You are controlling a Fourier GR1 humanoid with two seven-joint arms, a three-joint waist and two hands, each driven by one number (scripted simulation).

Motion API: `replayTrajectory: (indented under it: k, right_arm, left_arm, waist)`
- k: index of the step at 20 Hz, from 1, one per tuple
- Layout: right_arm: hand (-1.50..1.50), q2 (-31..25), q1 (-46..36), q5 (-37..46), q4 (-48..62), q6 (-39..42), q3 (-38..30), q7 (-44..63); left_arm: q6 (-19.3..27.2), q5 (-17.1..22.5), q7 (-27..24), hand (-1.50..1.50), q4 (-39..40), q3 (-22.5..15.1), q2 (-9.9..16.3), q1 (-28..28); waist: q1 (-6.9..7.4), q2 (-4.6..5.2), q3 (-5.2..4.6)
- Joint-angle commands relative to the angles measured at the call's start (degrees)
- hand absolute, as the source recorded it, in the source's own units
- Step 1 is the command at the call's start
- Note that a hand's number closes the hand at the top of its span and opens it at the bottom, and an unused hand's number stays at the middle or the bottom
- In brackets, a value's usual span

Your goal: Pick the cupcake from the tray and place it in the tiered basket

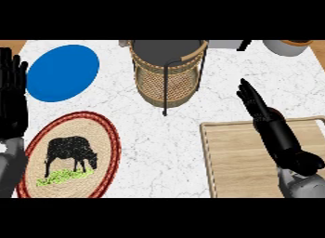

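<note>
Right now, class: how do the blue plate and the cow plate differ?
The blue plate is plain and one colour; the cow plate is woven-looking, with a red rim and a black cow on grass. The blue plate is smaller and lies farther from the robot; the cow plate lies nearer. Both lie flat at the counter's left.

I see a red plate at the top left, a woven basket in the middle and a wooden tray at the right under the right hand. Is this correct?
Not fully. The plate at the top left is blue, not red, as the head view shows. The rest holds: the woven basket stands in the middle, and the wooden tray lies at the right under the right hand.
</note>
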Motion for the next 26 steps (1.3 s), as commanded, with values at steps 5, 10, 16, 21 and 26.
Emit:
replayTrajectory:
  k: [5,10,16,21,26]
  right_arm:
    - [-1.50,4.3,-10.7,-3.2,13.2,-10.2,-11.9,10.5]
    - [-1.50,10.1,-14.8,-0.4,26.1,-18.2,-14.9,5.8]
    - [-1.50,5.2,-19.3,9.7,24.8,-21.3,-11.2,7.8]
    - [-1.50,-10.4,-23.1,18.9,24.0,-12.6,-5.0,25.0]
    - [-1.50,-19.7,-25.1,23.5,23.9,5.4,4.2,38.9]
  left_arm:
    - [-11.4,0.0,-0.9,0.00,4.6,-11.8,-4.4,4.8]
    - [-17.6,1.1,3.1,0.00,6.8,-16.6,-5.0,4.3]
    - [-17.4,-0.2,1.7,0.00,8.9,-15.7,-7.8,5.7]
    - [-17.2,-0.7,0.9,0.00,9.3,-15.6,-7.2,6.3]
    - [-18.4,-0.2,1.0,0.00,8.9,-15.2,-5.9,7.2]
  waist:
    - [0.16,2.12,0.86]
    - [0.98,1.78,1.09]
    - [-0.57,0.73,0.92]
    - [-1.61,0.14,0.55]
    - [-1.22,-0.26,0.24]
